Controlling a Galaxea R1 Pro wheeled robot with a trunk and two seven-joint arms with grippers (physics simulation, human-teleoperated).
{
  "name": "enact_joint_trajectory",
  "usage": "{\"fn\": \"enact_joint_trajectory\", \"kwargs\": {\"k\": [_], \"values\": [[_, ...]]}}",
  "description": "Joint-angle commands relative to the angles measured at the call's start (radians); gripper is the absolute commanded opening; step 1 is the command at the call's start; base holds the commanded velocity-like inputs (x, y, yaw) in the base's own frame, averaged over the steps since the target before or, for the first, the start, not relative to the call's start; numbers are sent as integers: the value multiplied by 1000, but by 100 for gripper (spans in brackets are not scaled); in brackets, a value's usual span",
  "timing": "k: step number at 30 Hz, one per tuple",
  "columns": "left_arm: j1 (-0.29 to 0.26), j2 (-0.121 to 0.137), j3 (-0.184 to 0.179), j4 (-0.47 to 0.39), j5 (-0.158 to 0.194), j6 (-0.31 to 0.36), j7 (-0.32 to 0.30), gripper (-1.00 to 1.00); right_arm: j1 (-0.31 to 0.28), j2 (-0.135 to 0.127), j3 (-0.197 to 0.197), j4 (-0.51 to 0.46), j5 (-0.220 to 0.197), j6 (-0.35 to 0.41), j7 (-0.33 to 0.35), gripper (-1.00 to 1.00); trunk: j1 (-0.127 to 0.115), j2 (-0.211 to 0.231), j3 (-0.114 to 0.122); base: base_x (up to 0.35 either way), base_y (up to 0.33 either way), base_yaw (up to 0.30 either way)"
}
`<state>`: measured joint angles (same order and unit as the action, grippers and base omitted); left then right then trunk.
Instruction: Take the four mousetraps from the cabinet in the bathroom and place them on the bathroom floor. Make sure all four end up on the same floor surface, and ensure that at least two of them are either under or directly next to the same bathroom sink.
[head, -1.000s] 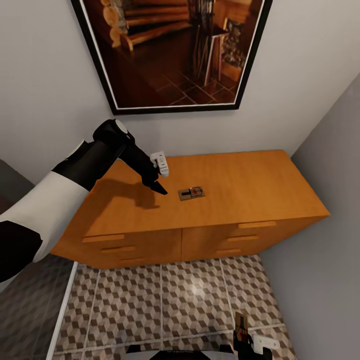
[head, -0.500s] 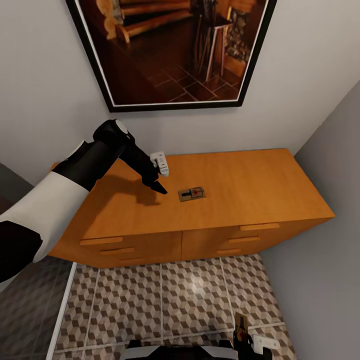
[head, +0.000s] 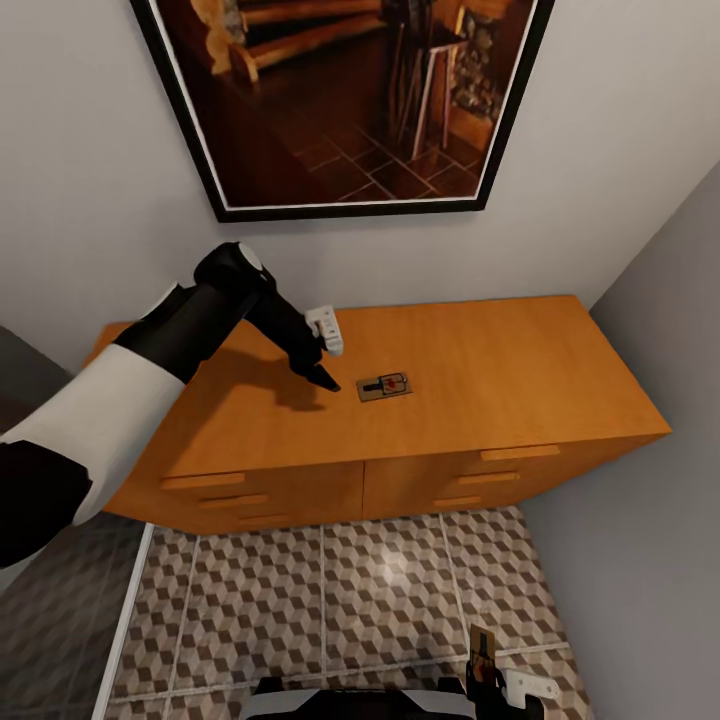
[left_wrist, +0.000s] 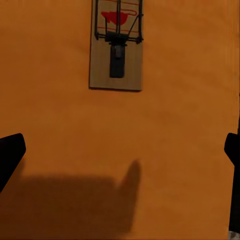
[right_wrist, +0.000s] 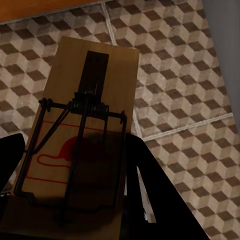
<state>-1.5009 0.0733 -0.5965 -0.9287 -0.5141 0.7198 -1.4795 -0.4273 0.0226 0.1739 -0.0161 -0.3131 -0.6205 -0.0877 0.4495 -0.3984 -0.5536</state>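
Centre of head view: one mousetrap (head: 384, 387) lies flat on the cabinet (head: 500, 370) top, mid-depth, well clear of every edge.
Left hand: left hand (head: 322, 376) hangs just above the cabinet top, immediately left of that trap in the head view, not touching it. Left wrist view shows the two dark fingertips (left_wrist: 11, 155) at opposite frame edges with bare wood between, so wide open and holding nothing.
Key relation: trap sits straight ahead of the left hand along the finger direction, centred between the jaws in the wrist view (left_wrist: 116, 47). Long axis runs along that same line, red-marked end farthest from the hand. Short sides face the hand, long sides face the fingers.
Next move (judgement): short forward reach then down; jaws should close across the narrow width. No wrist turn looks needed.
Right hand: right hand (head: 487, 685) at bottom right of the head view, low over the bathroom floor (head: 300, 600), closed on a second mousetrap (right_wrist: 82, 145) held face-up.
Nearer arm: left, by a wide margin.
Risk (judgement): thin board flat on wood, so fingertips may slide over it instead of catching the edges.
Other traps: cannot tell where.
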Motion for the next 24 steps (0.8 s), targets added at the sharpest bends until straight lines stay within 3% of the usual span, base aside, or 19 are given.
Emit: {"fn": "enact_joint_trajectory", "kwargs": {"k": [1, 5, 9, 20, 24], "values": [[-1, -5, -2, 4, -6, 11, -7, 100, -1, 0, 9, 1, -3, -2, -7, -100, 1, -2, -1, 0, 0, 0], [0, -35, -2, 33, -7, 10, -6, 100, -1, 0, 9, 1, -3, -2, -7, -100, 1, -2, -1, 0, 0, 0], [0, -48, -2, 39, -7, 11, -4, 100, -1, 0, 9, 1, -3, -2, -7, -100, 1, -2, -1, 0, 0, 0], [1, -119, -2, 96, -6, 10, 80, 100, -1, 0, 9, 1, -3, -2, -7, -100, 1, -2, -1, 0, 0, 0], [1, -126, -2, 102, -6, 10, 84, 100, -1, 0, 9, 1, -3, -2, -7, -100, 1, -2, -1, 0, 0, 0]]}}
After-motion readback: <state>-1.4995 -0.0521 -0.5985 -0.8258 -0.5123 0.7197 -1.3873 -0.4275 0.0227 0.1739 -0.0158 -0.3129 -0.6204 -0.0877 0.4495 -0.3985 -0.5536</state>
